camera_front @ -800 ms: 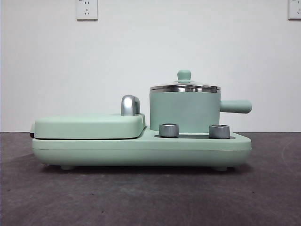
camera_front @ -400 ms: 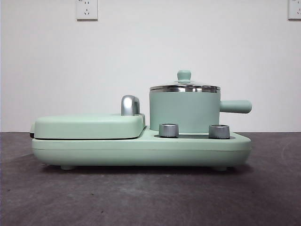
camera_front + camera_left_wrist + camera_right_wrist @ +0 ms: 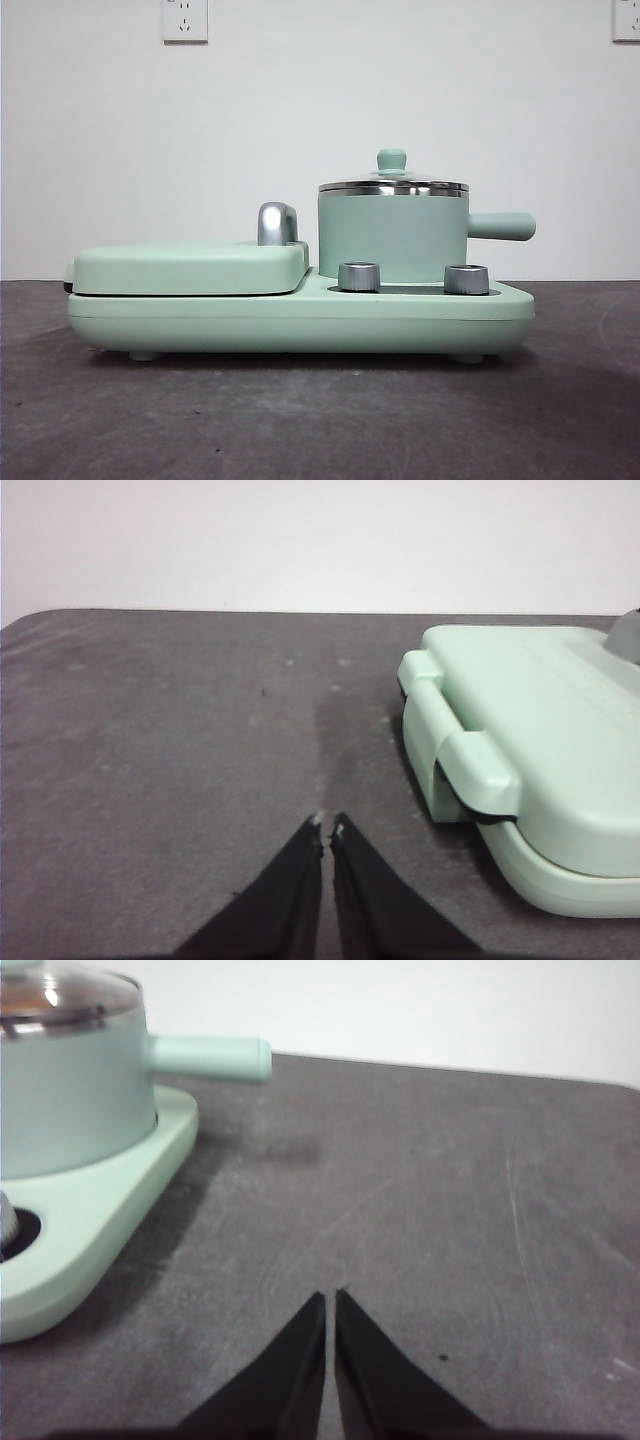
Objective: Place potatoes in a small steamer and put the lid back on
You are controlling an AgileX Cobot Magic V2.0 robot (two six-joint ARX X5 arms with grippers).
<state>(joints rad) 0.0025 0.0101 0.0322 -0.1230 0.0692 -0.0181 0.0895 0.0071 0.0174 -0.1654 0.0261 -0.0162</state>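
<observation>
The small steamer (image 3: 392, 236), a mint-green pot with a stubby side handle (image 3: 502, 226), stands on the right half of a mint-green cooker base (image 3: 300, 320). The glass lid (image 3: 393, 183) with its green knob sits on the pot. The pot also shows in the right wrist view (image 3: 70, 1090) with the lid (image 3: 60, 995) on it. No potato is in view. My left gripper (image 3: 327, 827) is shut and empty over the bare table beside the grill end. My right gripper (image 3: 330, 1298) is shut and empty over the table, off the pot's handle side.
A closed flat grill cover (image 3: 190, 268) with a chrome handle (image 3: 277, 223) fills the base's left half, and shows in the left wrist view (image 3: 540, 750). Two steel knobs (image 3: 359, 276) (image 3: 466, 279) sit on the base front. Dark grey tabletop (image 3: 320, 420) surrounds it; a white wall stands behind.
</observation>
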